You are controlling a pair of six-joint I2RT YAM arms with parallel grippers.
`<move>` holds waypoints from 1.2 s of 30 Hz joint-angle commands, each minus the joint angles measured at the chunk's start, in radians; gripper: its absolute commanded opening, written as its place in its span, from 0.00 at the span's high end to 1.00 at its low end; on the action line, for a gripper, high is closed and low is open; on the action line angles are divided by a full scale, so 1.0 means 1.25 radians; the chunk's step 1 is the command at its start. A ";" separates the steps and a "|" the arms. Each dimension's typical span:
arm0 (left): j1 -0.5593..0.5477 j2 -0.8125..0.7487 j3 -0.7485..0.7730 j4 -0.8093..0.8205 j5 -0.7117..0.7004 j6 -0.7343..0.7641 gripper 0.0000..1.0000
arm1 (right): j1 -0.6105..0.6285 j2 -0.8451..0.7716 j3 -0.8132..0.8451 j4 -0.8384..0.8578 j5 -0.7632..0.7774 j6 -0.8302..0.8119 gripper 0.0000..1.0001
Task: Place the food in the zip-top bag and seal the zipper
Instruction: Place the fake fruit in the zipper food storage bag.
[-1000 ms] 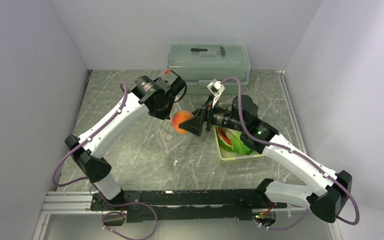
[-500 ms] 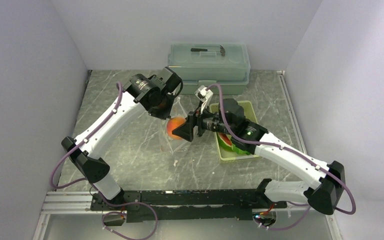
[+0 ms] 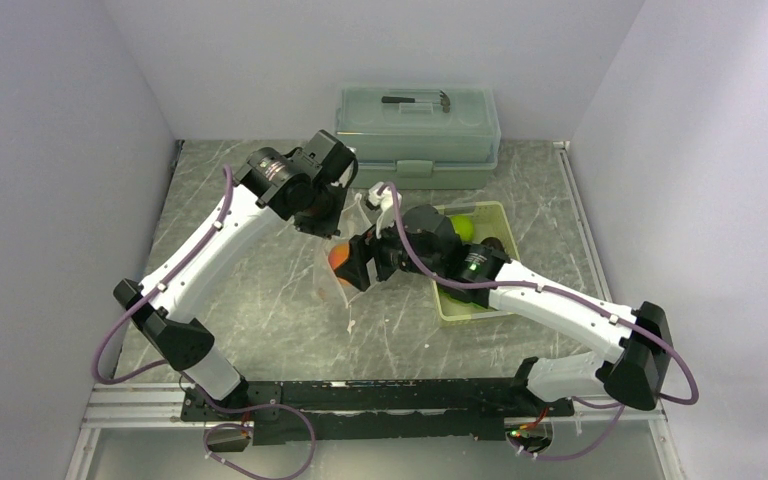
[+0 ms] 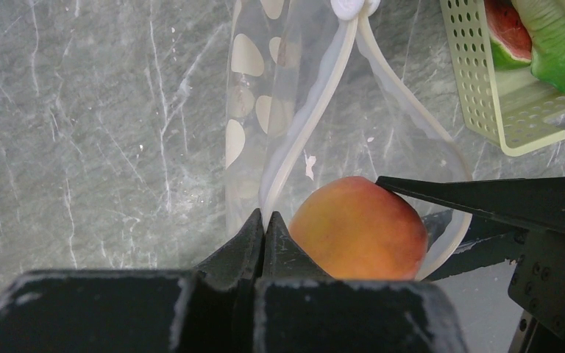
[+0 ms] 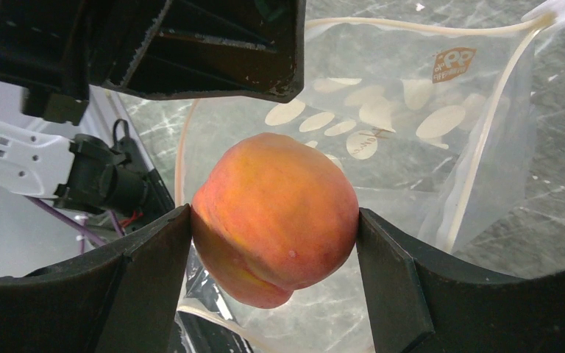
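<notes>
Gripping orange-red round fruit [image 4: 357,228] in my right claw [image 5: 274,235]; left claw [image 4: 264,224], 11 o'clock, pinches rim of clear polka-dot plastic bag [image 5: 412,110]. Rim could slip, fruit dropping onto counter [image 3: 260,300].

The round fruit [image 5: 276,217] is held between the fingers of the right gripper [image 5: 274,220] at the mouth of the zip-top bag [image 4: 250,95], whose rim is pinched by the left gripper [image 4: 263,219] just beside the fruit. The bag is found mid-table [image 3: 260,310]. To its right the perforated tray [image 4: 485,81] is set, with the watermelon slice [image 4: 507,33] and lettuce [image 4: 559,44] in it. Behind both, the lidded box [image 3: 418,125] is placed against the far wall.
</notes>
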 commanded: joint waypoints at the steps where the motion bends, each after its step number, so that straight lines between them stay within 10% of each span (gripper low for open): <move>1: 0.008 -0.034 0.014 0.025 0.013 -0.010 1.00 | 0.015 -0.006 0.045 0.004 0.061 -0.028 0.31; 12: 0.019 -0.042 -0.003 0.036 0.005 -0.009 1.00 | 0.022 -0.033 0.064 -0.014 0.063 -0.018 0.01; 36: 0.037 -0.041 0.017 0.003 -0.063 0.014 1.00 | 0.019 -0.148 0.126 -0.107 0.351 -0.046 0.02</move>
